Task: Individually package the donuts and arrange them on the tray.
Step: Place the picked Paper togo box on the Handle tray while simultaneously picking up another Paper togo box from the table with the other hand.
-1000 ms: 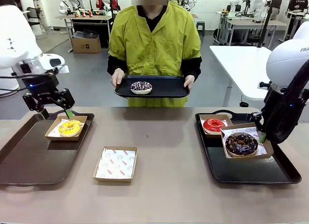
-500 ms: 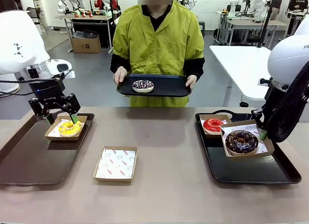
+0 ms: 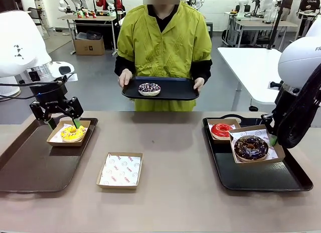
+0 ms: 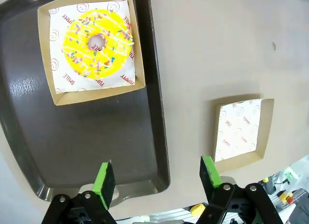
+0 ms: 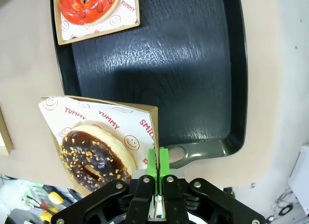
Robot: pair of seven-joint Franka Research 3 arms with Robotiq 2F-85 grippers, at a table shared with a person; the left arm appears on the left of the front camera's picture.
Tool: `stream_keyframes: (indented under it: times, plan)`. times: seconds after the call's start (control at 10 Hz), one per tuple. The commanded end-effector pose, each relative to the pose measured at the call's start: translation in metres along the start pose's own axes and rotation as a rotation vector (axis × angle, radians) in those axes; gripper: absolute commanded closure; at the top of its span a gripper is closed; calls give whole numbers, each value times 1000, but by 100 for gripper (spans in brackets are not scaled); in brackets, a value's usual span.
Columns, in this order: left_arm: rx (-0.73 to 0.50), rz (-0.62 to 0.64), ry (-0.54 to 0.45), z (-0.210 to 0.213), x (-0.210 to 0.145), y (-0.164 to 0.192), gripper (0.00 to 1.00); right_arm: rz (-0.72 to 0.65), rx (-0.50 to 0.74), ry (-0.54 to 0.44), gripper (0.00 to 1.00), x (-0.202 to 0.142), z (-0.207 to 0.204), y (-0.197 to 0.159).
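Note:
A yellow-iced donut lies in a cardboard box at the far corner of the left tray. My left gripper hovers open above that box, holding nothing. On the right tray a red-glazed donut sits in its box. Beside it, the chocolate donut rests in a paper-lined box. My right gripper is shut on that box's right wall. The person holds a black tray carrying a dark donut with white and coloured sprinkles.
An empty paper-lined box sits on the bare table between the two trays. The near half of the left tray and the right tray's front strip are free. The person stands at the far edge.
My left gripper has turned square and shifted slightly right over the yellow donut's box. The person's tray has drifted a little right. The right gripper keeps its grip.

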State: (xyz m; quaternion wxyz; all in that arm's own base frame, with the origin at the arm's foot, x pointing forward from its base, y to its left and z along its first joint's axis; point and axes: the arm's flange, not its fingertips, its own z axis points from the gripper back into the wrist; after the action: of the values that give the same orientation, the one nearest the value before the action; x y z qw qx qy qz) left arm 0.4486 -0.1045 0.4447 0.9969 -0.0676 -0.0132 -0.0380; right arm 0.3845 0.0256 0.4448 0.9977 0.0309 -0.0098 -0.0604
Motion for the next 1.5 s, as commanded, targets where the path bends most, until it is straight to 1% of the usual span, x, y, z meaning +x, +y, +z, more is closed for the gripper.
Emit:
stream_keyframes:
  times: [0.0, 0.1, 0.2, 0.4, 0.5, 0.6, 0.8, 1.0, 1.3, 1.4]
  plan:
    - [7, -1, -9, 1, 1, 1, 8, 1, -7, 1, 98, -3, -1, -2]
    - [0, 0, 0, 0, 0, 0, 8, 1, -7, 1, 98, -3, -1, -2]
    - [9, 14, 39, -8, 2, -2, 8, 0, 0, 0, 98, 0, 0, 0]
    - [52, 15, 12, -6, -3, -19, 8, -27, -23, 1, 98, -1, -4, -11]
    - [96, 23, -11, -6, -9, -35, 8, -48, -51, 6, 98, 0, -5, -20]
    - [130, 8, -14, -7, -10, -50, 8, -75, -63, 16, 98, 4, -6, -27]
    - [161, -18, -17, -16, -10, -80, 8, -121, -95, 40, 98, 18, -13, -35]
    - [141, 15, -10, -32, -8, -104, 8, -121, -109, 72, 98, 32, -25, -33]
    - [130, 79, -44, -61, -14, -120, 8, -120, -114, 100, 98, 47, -40, -28]
    - [128, 78, -66, -69, -16, -122, 8, -123, -104, 105, 98, 52, -46, -27]
